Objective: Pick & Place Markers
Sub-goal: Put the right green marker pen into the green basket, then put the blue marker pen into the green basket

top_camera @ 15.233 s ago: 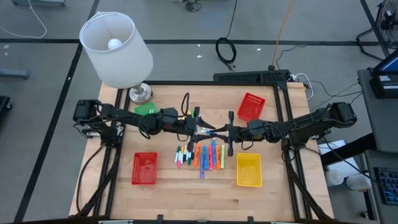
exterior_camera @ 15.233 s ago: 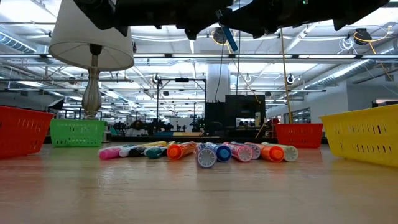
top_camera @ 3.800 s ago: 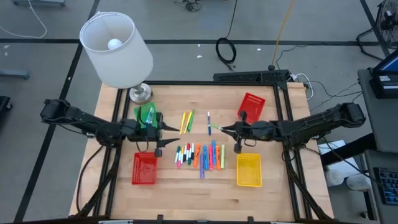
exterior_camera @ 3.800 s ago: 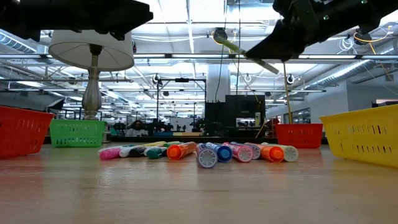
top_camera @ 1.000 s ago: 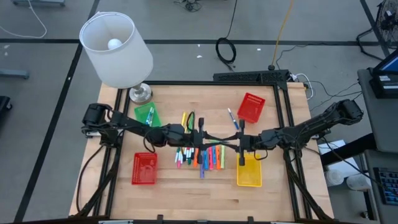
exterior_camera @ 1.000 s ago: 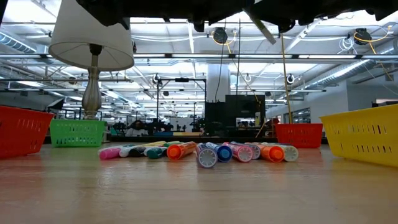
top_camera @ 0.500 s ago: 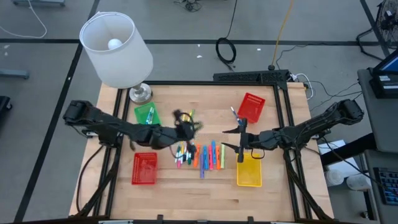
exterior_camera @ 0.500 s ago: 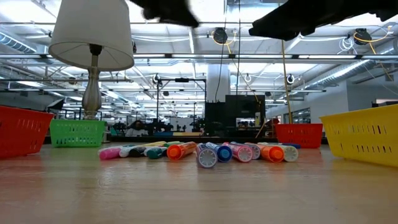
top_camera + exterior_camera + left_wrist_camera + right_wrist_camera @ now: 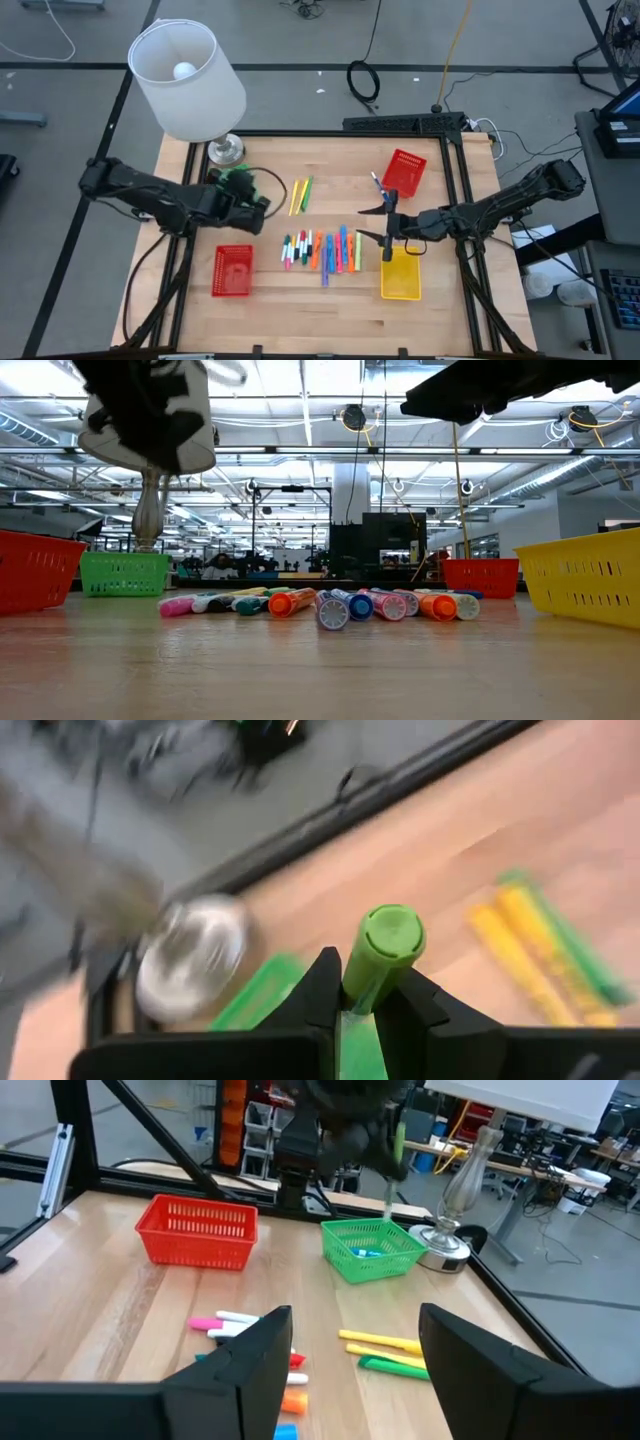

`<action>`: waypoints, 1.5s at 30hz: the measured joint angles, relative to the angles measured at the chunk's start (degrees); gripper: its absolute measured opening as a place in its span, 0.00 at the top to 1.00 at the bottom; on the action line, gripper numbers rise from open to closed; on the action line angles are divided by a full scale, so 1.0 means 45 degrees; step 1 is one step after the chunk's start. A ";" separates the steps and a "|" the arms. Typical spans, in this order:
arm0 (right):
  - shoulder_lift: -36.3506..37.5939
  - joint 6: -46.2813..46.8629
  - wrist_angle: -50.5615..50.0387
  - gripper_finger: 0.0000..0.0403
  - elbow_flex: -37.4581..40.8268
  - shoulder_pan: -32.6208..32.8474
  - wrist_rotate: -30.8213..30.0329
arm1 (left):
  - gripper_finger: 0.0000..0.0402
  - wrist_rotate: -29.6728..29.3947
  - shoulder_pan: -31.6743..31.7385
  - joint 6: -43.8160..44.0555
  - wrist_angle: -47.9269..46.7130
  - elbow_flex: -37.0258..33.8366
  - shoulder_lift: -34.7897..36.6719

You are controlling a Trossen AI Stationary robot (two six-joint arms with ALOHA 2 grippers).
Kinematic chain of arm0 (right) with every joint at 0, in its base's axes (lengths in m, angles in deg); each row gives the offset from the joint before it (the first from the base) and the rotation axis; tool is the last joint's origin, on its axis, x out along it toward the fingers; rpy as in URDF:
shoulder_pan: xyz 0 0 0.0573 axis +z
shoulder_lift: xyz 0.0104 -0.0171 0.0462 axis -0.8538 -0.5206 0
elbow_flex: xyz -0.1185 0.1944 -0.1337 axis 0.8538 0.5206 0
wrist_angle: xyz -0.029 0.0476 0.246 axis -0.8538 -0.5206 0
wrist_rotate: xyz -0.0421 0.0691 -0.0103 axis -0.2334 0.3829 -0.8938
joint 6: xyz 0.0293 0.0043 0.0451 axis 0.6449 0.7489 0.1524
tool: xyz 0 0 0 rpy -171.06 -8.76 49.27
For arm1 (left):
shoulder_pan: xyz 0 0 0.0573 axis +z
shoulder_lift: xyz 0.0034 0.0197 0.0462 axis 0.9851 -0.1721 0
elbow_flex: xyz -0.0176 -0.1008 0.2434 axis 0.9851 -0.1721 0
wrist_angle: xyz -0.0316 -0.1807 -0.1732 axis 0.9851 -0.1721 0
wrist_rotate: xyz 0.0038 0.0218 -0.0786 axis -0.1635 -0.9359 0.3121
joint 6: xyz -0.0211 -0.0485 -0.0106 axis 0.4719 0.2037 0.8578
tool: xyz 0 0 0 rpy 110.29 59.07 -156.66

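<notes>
My left gripper hangs over the green basket at the table's far left, shut on a green marker. A row of several coloured markers lies at mid-table. Two yellow ones and a green one lie farther back. One blue marker lies by the left edge of the far red basket. My right gripper hovers open between the row and the yellow basket, with nothing between its fingers. My left gripper pinches the green marker's barrel between its two fingers. The marker lies along the fingers, and its capped end sticks back up between the fingers. It is lifted clear and points down over the green basket.
A lamp stands at the far left corner, its base right behind the green basket and its shade overhanging the table. A second red basket sits near left. Black frame rails run along the table's edges.
My left gripper has carried the green marker from mid-table toward the far left, to above the green basket. My right gripper has opened, and the blue marker it held aloft now lies beside the far red basket.
</notes>
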 joint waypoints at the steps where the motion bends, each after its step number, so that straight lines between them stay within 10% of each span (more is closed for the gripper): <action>1: 0.0000 0.0000 0.0004 0.49 0.0000 0.0000 0.0000 | 0.91 0.0342 0.0266 0.0646 -0.0479 -0.0156 0.0004; 9: 0.0000 -0.0005 -0.0005 0.49 0.0000 -0.0025 0.0000 | 0.91 0.3875 0.2089 0.1204 -0.0605 -0.1308 -0.0001; 31: -0.0005 0.0039 0.0092 0.50 0.0000 -0.0078 0.0005 | 0.91 0.8407 0.6091 -0.3063 0.0955 -0.1371 -0.0005; 45: -0.0005 0.0044 0.0089 0.50 0.0000 -0.0078 0.0005 | 0.49 0.8598 0.6148 -0.4021 0.0906 -0.1371 -0.0005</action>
